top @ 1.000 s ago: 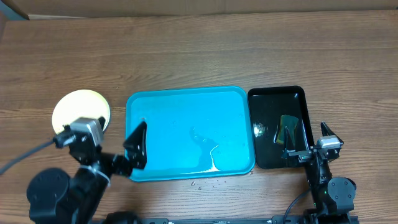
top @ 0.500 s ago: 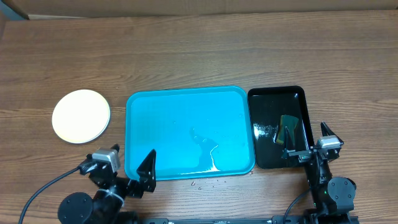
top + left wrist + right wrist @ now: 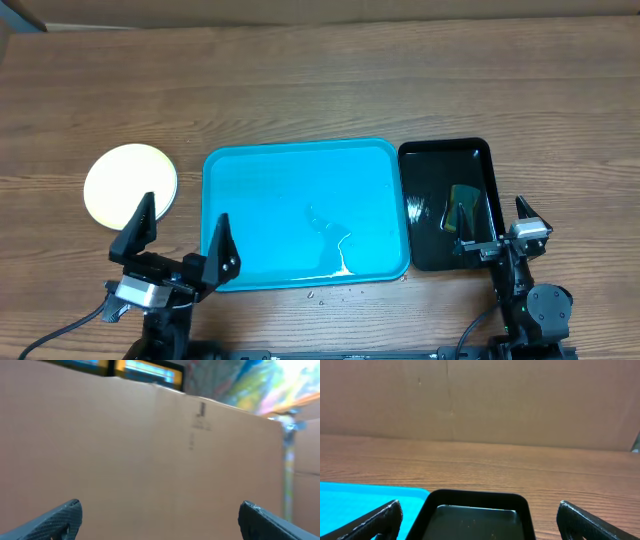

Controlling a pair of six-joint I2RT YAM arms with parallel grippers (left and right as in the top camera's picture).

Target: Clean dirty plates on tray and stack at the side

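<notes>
The turquoise tray (image 3: 300,190) lies in the middle of the table with a wet smear and no plates on it; its corner shows in the right wrist view (image 3: 365,495). The plates (image 3: 131,186) sit stacked on the table to the tray's left, a pale yellow-green one on top. My left gripper (image 3: 176,242) is open and empty at the front, between the stack and the tray's front left corner. In the left wrist view it (image 3: 160,515) faces a cardboard wall. My right gripper (image 3: 492,222) is open and empty at the black tray's front; it also shows in the right wrist view (image 3: 480,515).
A narrower black glossy tray (image 3: 430,215) lies right of the turquoise one, with a dark sponge (image 3: 463,204) in it; its far rim shows in the right wrist view (image 3: 477,496). A brown cardboard wall (image 3: 480,400) stands at the table's far edge. Small water drops (image 3: 335,294) lie before the tray.
My left arm has turned almost on the spot in front of the plate stack and now points up and away. The right arm has not moved.
</notes>
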